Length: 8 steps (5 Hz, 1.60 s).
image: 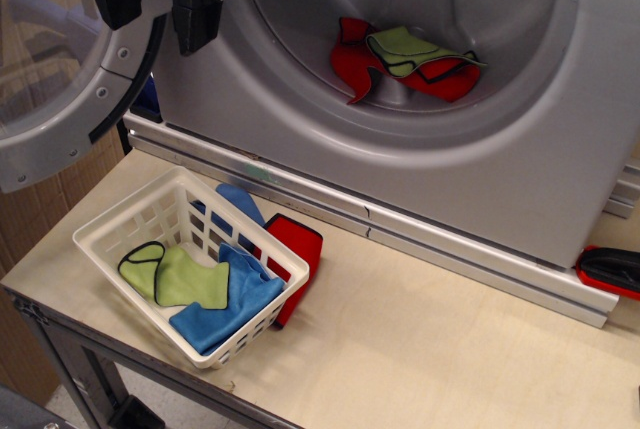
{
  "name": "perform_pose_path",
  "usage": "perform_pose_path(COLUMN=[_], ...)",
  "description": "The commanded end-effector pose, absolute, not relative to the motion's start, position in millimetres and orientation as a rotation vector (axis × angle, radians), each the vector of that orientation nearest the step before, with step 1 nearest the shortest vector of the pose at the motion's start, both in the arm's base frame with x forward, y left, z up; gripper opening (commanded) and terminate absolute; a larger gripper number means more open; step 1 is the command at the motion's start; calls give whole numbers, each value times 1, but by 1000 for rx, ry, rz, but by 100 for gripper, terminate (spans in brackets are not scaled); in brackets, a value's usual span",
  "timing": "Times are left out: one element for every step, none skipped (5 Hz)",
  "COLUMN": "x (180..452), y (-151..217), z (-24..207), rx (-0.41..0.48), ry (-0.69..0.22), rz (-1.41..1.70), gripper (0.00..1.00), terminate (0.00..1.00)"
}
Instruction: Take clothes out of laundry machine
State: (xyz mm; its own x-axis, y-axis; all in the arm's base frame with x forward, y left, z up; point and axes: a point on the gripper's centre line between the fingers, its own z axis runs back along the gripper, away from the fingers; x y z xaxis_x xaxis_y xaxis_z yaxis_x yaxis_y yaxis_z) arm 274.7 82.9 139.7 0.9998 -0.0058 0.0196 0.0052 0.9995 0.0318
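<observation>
The laundry machine (520, 179) is silver-grey, and its round door (50, 99) is swung open to the left. In the drum lie bunched clothes: a lime-green cloth (405, 47) on top of red cloths (352, 64), all with black edging. My gripper (155, 14) is black and hangs at the top left, in front of the door's hinge side and left of the drum opening. Its fingers (195, 14) stand apart with nothing between them. It is well away from the clothes in the drum.
A white slatted basket (120, 211) sits on the wooden table (420, 349) below the gripper. It holds a blue cloth (225, 304) and a green cloth (185, 279). A red cloth (298, 249) lies on the table by its right side. A red-and-black object (610, 269) lies at the right edge.
</observation>
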Motion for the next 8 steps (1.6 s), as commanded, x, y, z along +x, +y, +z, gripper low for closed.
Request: perform_pose_path(x=[275,296,316,339,364,388,405,416], y=[83,62,47,32,25,17,4,-7], z=[140,121,108,107,106,103,107,109], rx=[32,49,73,88,57,40,21,-46], ry=[-20,-87,-152,-240,-378,-430,-487,-555], rz=[-5,-69,-103,-112,-81,-92,-128,-176], gripper=[100,100,100,100,100,100,100,100], terminate=[0,0,0,0,0,0,0,0])
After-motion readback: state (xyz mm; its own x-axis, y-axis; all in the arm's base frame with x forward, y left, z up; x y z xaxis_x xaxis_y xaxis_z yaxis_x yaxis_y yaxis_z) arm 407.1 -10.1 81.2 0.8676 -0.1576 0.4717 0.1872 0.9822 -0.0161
